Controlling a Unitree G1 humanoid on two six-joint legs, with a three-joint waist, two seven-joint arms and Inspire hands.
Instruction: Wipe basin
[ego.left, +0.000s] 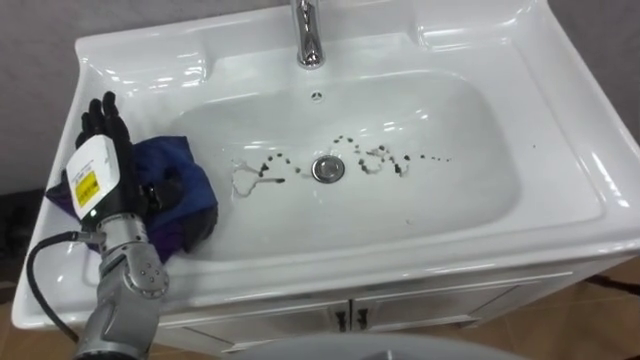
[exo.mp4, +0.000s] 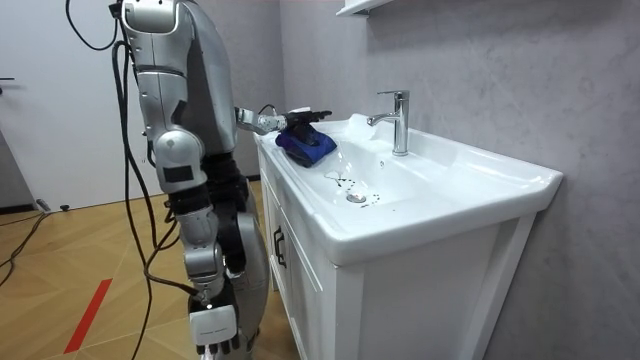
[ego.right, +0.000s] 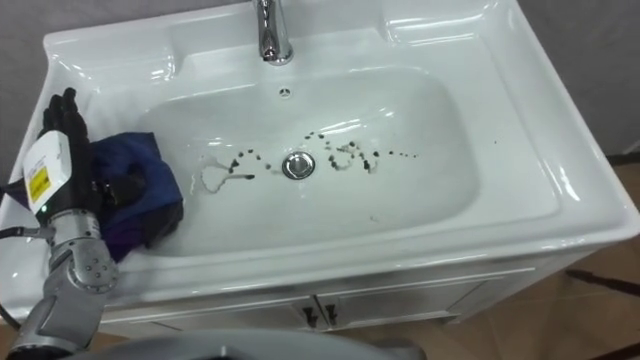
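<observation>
The white basin (ego.left: 480, 200) has a trail of dark specks and smears (ego.left: 370, 160) across its bottom on both sides of the metal drain (ego.left: 327, 168). A dark blue cloth (ego.left: 185, 185) lies bunched on the basin's left slope and rim. My left hand (ego.left: 105, 130) lies flat on top of the cloth, fingers straight and pointing to the back rim, thumb over the folds. In the room view I stand at the basin's front left corner with that hand (exo.mp4: 300, 113) stretched out over the cloth (exo.mp4: 308, 146). My right hand (exo.mp4: 214, 328) hangs by my side, its fingers cut off by the frame's edge.
A chrome faucet (ego.left: 309, 35) stands at the middle of the back rim, with an overflow hole (ego.left: 317, 96) below it. The basin sits on a white cabinet with two small door handles (ego.left: 350, 318). A grey wall (exo.mp4: 500, 70) rises behind.
</observation>
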